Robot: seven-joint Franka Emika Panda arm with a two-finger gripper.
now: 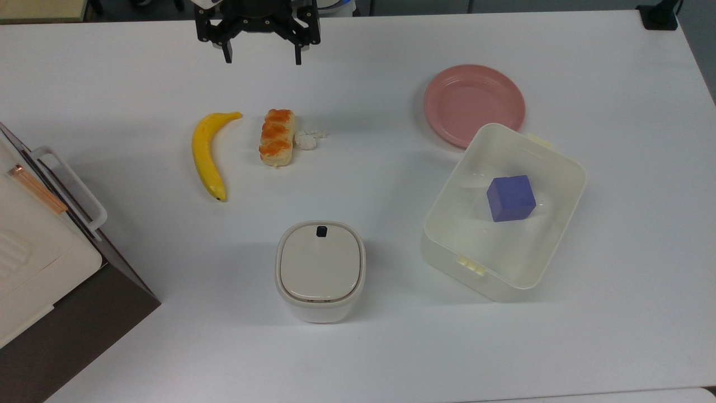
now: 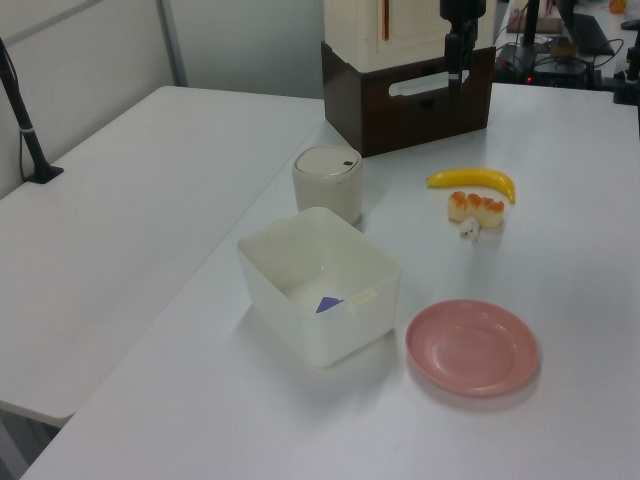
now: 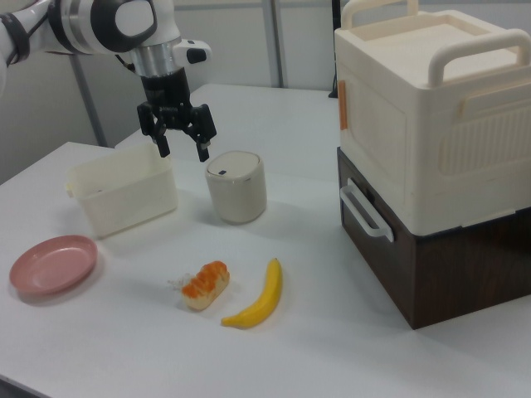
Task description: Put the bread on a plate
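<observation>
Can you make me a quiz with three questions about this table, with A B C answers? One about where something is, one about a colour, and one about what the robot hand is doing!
1. In the top view, what lies right beside the bread, on the top view's right?
A. a small white lump
B. the purple cube
C. the plate

2. What colour is the plate?
A. green
B. pink
C. black

3. What is the gripper doing?
A. squeezing the banana
B. holding the bread
C. open, holding nothing

Answers:
1. A: the white lump sits against the bread's side, with the banana on the other side.
2. B: the round plate is pink in all three views.
3. C: its two fingers are spread apart in the air, away from the food.
</observation>
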